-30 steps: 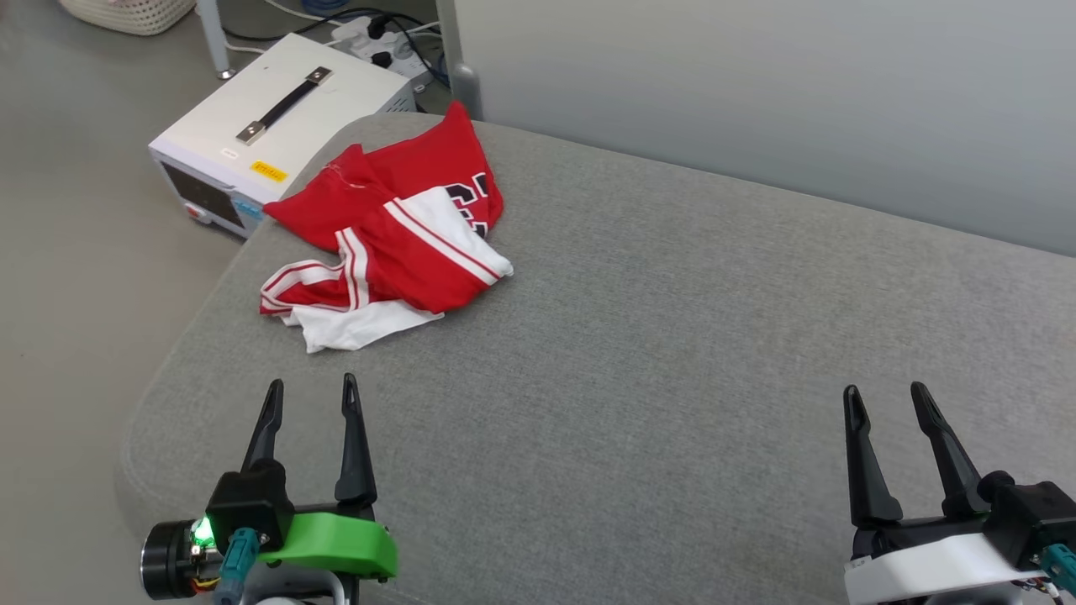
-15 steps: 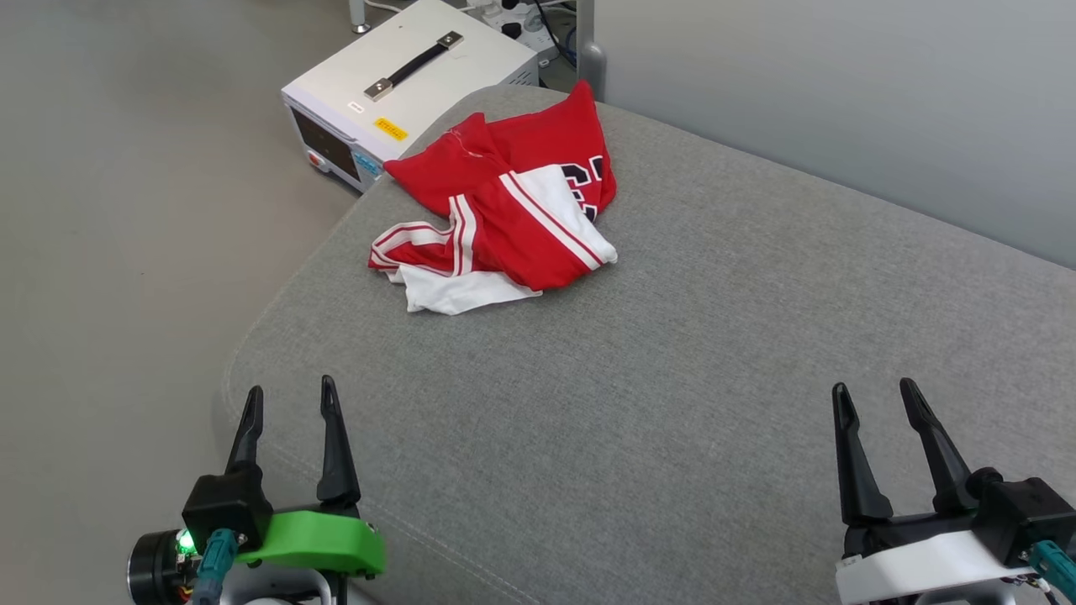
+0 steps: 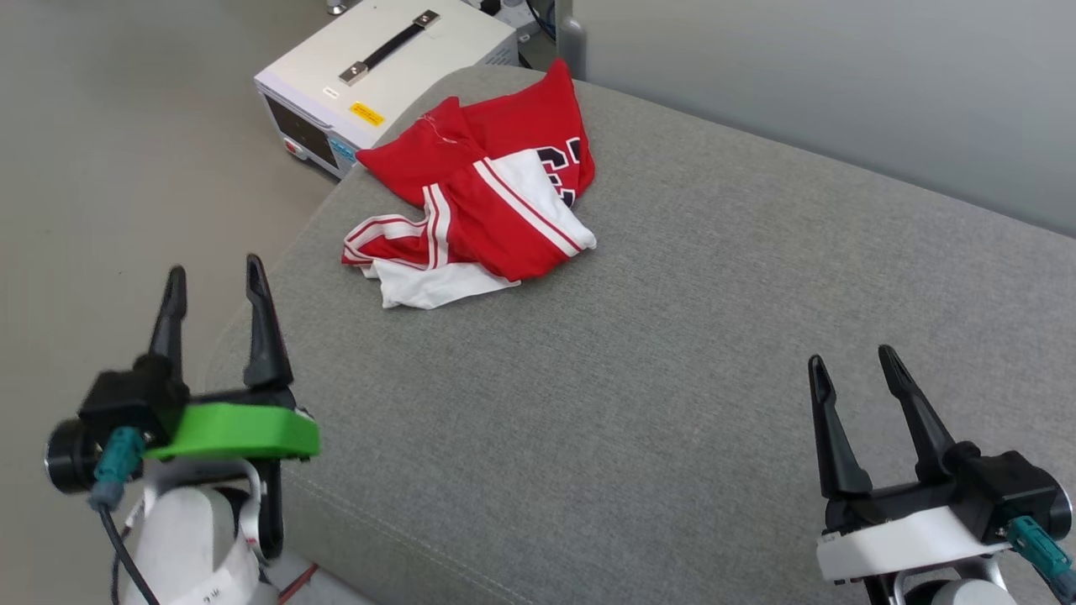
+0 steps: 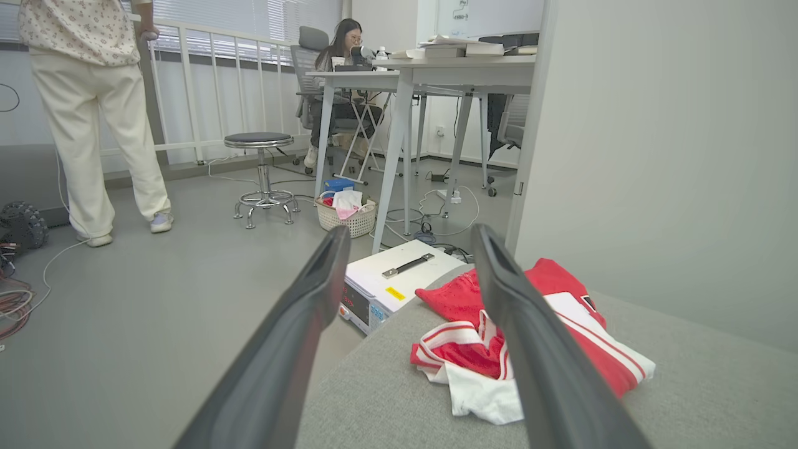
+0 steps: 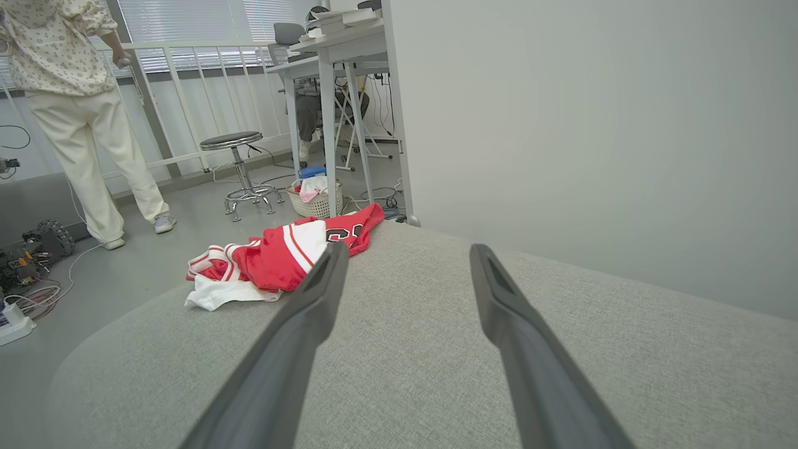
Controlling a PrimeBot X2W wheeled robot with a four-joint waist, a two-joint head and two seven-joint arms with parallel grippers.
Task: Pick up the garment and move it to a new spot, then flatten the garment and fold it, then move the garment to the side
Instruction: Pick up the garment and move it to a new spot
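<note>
From my station, the shirt (image 3: 496, 227) lies in a crumpled heap on the far left part of the grey cushion (image 3: 672, 353), close to its rounded left edge. It is bunched, not flat. Red cloth sits on top, a white sleeve with red stripes is folded across the middle, and a white flap spills out on the near side. A bit of black, white-edged print peeks out on its right side.

My left gripper (image 3: 214, 269) hovers at the near left, over the cushion's edge where it meets the floor (image 3: 109, 168). Its two dark fingers are spread wide with nothing between them, and it is well apart from the shirt. In its wrist view the left gripper (image 4: 409, 229) points towards the shirt (image 4: 458, 296), which lies partly behind the right finger.

My right gripper (image 3: 851, 357) is at the near right above bare cushion, also spread wide and empty. In its own view the right gripper (image 5: 408, 247) has the shirt (image 5: 274, 262) off to the far left.

A white box with a black handle (image 3: 454, 42) stands on the floor just beyond the cushion's far left corner. A pale grey wall (image 3: 799, 84) runs along the far side. Farther off, a person in cream trousers (image 4: 93, 125) stands by a railing, near a stool (image 4: 257, 140) and a small basket (image 4: 346, 218).
</note>
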